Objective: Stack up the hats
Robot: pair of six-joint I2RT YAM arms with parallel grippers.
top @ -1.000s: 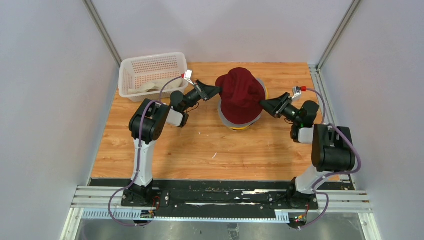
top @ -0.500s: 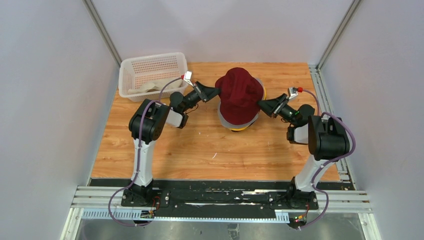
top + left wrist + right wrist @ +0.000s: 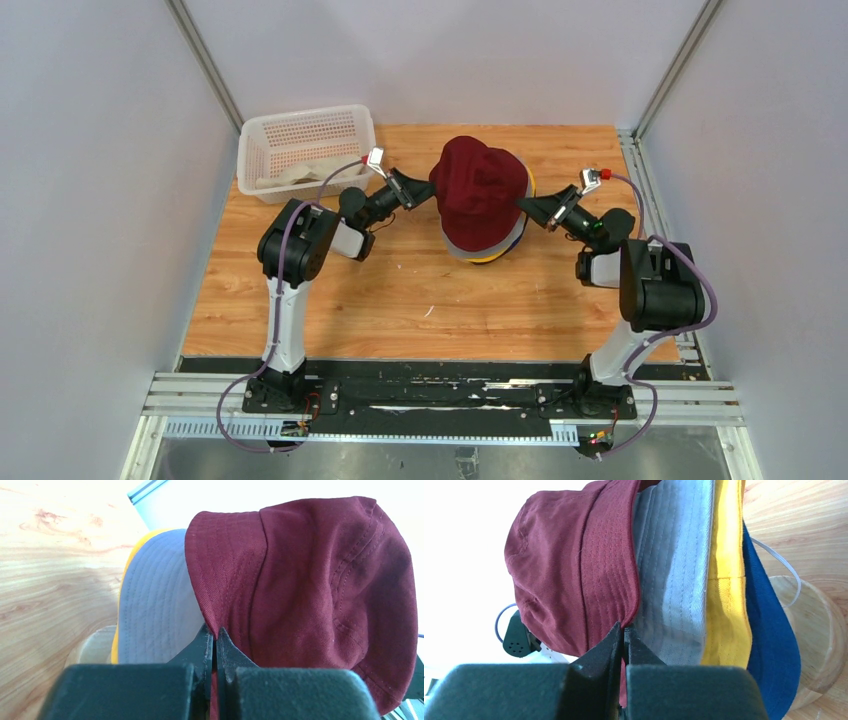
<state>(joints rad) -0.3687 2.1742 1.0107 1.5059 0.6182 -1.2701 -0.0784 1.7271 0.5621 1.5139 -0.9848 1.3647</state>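
A dark red hat (image 3: pixel 482 190) tops a stack at the table's middle back, over a grey hat (image 3: pixel 676 565), a yellow hat (image 3: pixel 724 570) and a navy blue hat (image 3: pixel 771 640). The stack rests on a round wooden stand (image 3: pixel 819 625). My left gripper (image 3: pixel 432 187) is shut on the dark red hat's (image 3: pixel 310 580) brim on its left side, in front of the grey hat (image 3: pixel 155 610). On the right side my right gripper (image 3: pixel 522 205) is shut on the same brim (image 3: pixel 609 570). A beige hat (image 3: pixel 300 172) lies in the basket.
A white perforated basket (image 3: pixel 305 128) stands at the back left of the wooden table (image 3: pixel 400 290). White walls and metal rails close in the table on three sides.
My right gripper has closed on the dark red hat's right brim. The hat has shifted a little and sits more squarely over the stack. The left gripper kept its grip.
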